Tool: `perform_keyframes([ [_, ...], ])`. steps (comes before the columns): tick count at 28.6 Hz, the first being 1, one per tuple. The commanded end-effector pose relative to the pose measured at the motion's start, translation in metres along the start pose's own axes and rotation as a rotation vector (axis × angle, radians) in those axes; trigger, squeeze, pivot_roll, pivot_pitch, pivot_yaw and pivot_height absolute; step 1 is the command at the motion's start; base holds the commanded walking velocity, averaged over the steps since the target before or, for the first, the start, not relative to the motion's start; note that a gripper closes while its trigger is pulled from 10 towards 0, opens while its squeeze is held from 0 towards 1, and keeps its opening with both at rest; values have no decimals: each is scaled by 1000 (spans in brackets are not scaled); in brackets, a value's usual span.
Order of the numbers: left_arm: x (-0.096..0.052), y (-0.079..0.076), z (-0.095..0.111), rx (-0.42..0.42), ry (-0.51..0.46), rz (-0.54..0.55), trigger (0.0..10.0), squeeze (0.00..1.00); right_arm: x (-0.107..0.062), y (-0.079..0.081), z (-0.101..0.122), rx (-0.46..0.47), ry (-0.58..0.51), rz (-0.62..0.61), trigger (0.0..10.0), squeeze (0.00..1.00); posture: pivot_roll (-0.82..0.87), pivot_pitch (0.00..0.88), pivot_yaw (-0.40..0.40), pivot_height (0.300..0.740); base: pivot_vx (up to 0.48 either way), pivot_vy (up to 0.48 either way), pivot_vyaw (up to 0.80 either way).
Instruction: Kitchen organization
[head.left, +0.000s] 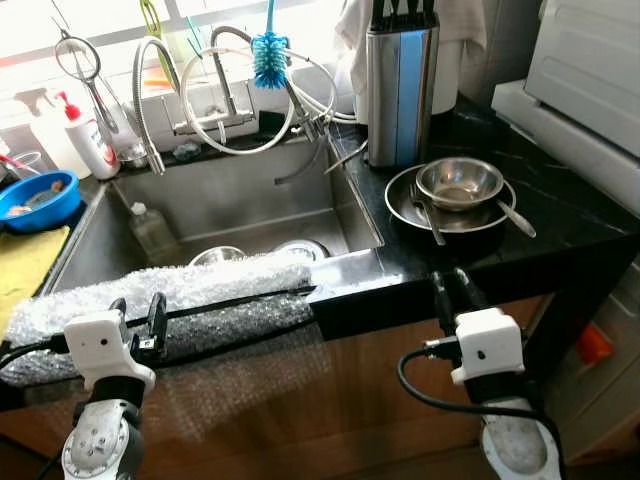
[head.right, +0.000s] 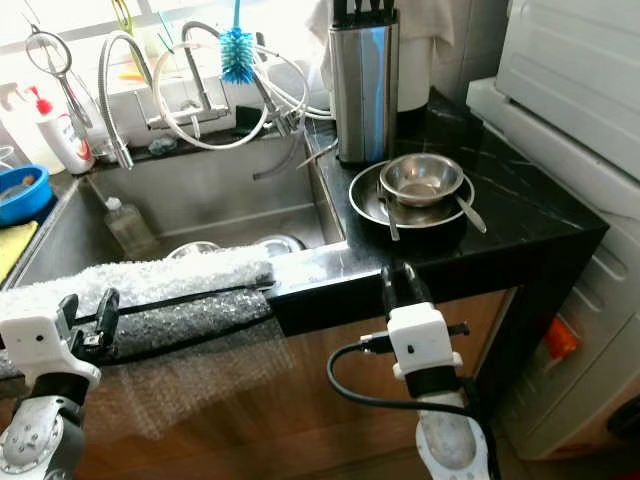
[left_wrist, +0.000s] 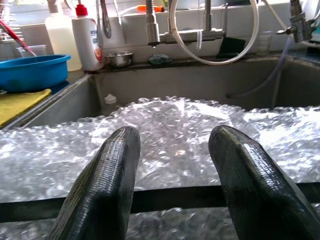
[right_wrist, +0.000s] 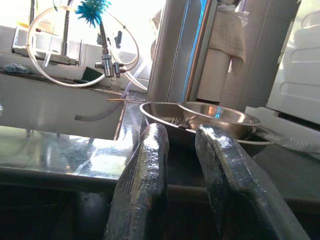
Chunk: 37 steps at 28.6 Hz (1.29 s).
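Along the front edge of the black counter, in the lower half of the left eye frame, both grippers are held low before the sink. The left gripper is seen at lower left, its fingers spread well apart, with nothing pinched; it is poised just before the strip of bubble wrap that is draped over the sink's front rim. The right gripper is found at lower centre-right, its fingers drawn near each other with a narrow gap left between them, empty.

The likely things of the task are judged to be the steel bowl nested on the steel plate, with two utensils leaned on the plate's rim, right of centre in the frame. Behind them the knife block is stood upright. More steel dishes are seen low in the sink.

The coming move is judged to turn on one relation: the bowl and plate lie straight ahead of the right gripper, beyond the counter edge and higher in the frame, well apart from the left gripper. The right arm is the nearer. The utensils' long axes are run roughly toward the robot, so their handles would be met end-on.
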<state>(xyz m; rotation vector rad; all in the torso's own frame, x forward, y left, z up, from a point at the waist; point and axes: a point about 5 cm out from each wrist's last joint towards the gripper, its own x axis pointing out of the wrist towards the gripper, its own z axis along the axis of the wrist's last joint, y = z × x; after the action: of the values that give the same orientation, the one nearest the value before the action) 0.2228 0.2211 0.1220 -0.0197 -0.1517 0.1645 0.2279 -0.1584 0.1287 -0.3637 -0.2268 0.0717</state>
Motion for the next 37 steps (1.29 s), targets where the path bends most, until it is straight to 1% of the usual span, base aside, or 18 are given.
perform_keyframes([
  [1,2,1,6,21,-17,12,10000,0,3,-2,6,10,-21,-1,10000,0,-156,0,110,740,0,0,0],
  [8,7,4,9,54,-32,11,10000,0,6,-6,7,1,-23,-3,10000,0,-155,0,97,740,0,0,0],
  [13,9,-2,16,73,-49,-9,10000,0,5,-15,6,-15,-20,1,10000,0,-139,0,92,740,0,0,0],
  [15,9,-3,17,81,-53,-18,10000,0,5,-16,5,-17,-18,-1,10000,0,-137,0,94,740,0,0,0],
  [19,12,0,24,118,-66,-46,10000,0,9,-19,5,-23,-18,-17,10000,0,-129,0,105,740,0,0,0],
  [21,14,4,27,142,-72,-67,10000,0,11,-20,5,-22,-21,-20,10000,0,-121,0,112,740,0,0,0],
  [24,16,7,29,159,-72,-83,10000,0,12,-19,5,-20,-22,-17,10000,0,-114,0,121,740,0,0,0],
  [26,22,12,31,208,-75,-121,10000,0,15,-17,4,-17,-24,-16,10000,0,-87,0,142,740,0,0,0],
  [27,28,16,36,223,-84,-127,10000,0,20,-15,5,-10,-30,-20,10000,0,-78,0,147,740,0,0,0],
  [28,30,19,38,225,-86,-124,10000,0,23,-14,5,-5,-36,-21,10000,0,-70,0,145,740,0,0,0],
  [30,31,23,37,242,-83,-131,10000,0,26,-10,6,3,-42,-18,10000,0,-63,0,135,740,0,0,0],
  [31,29,26,34,261,-73,-143,10000,0,29,-6,8,15,-48,-3,10000,0,-58,0,118,740,0,0,0],
  [32,28,27,33,269,-67,-147,10000,0,29,-4,10,19,-51,8,10000,0,-58,0,118,740,0,0,0],
  [33,27,29,31,266,-67,-140,10000,0,29,-1,11,19,-56,32,10000,0,-55,0,105,740,0,0,0],
  [35,27,31,31,266,-70,-129,10000,0,29,-1,10,22,-55,52,10000,0,-54,0,98,740,0,0,0],
  [37,28,35,30,272,-68,-126,10000,0,29,3,11,22,-57,62,10000,0,-62,0,93,740,0,0,0],
])
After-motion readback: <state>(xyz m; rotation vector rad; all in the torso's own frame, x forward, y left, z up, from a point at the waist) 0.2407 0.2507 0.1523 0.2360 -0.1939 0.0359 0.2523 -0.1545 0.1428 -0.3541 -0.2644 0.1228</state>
